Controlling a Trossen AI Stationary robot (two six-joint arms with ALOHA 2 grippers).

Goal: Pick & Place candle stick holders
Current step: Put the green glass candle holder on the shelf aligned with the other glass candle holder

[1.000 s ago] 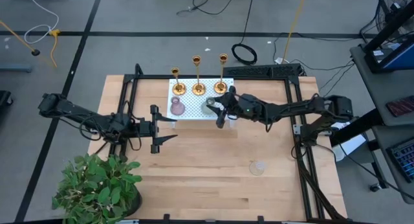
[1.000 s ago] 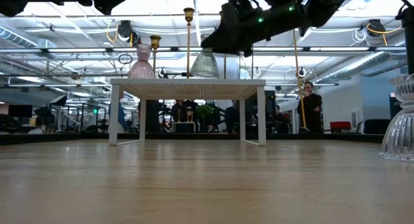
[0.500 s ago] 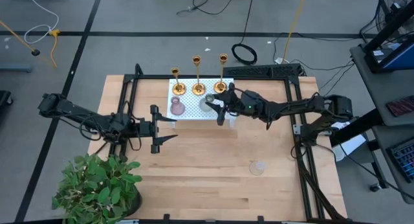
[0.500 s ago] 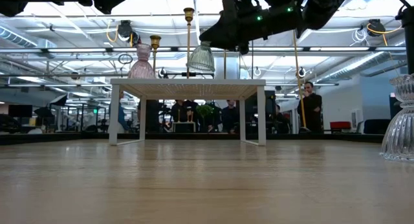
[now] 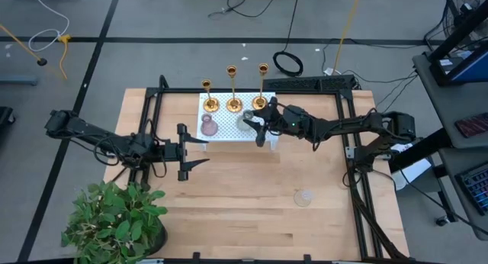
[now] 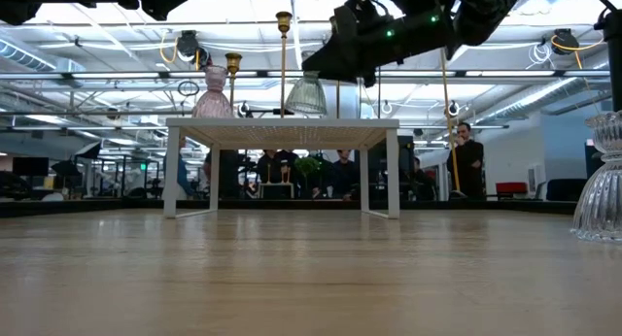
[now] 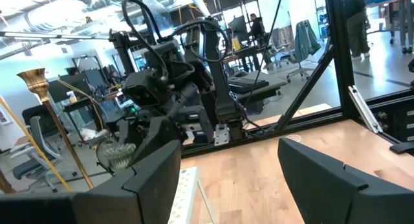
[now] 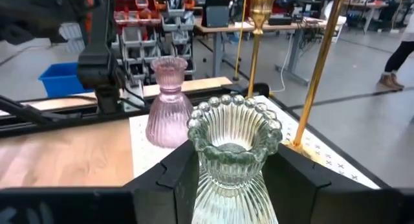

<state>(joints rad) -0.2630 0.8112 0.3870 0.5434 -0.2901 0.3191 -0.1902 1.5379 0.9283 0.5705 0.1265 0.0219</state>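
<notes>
Three gold holders [image 5: 234, 102] stand by their round bases along the far edge of a small white raised stand [image 5: 225, 136]. A pink glass holder [image 5: 207, 128] stands on the stand's left part. My right gripper [image 5: 255, 129] is shut on the greenish glass holder [image 5: 245, 123], which also shows in the right wrist view [image 8: 233, 146], over the stand's right part. A clear glass holder [image 5: 303, 197] stands on the wooden table at the near right. My left gripper [image 5: 197, 152] is open and empty, left of the stand. My right gripper pinches the greenish holder's ribbed lower body [image 8: 228, 185] between its two fingers [image 8: 171, 179], below the beaded rim. The fingers come from the table's right, slanting down. The holder is upright, its base at the stand's top [image 6: 307, 115]; whether it rests there I cannot tell.
A potted green plant [image 5: 114, 218] stands at the table's near left corner. A black frame [image 5: 152, 104] runs along the table's edges. People [image 6: 466, 156] stand in the room beyond the table. Bare wood lies near the stand.
My right gripper has lifted the greenish holder a little and shifted it slightly toward the table's left. It has then lowered the holder again to the stand's top. The holder has stayed upright in the shut fingers.
</notes>
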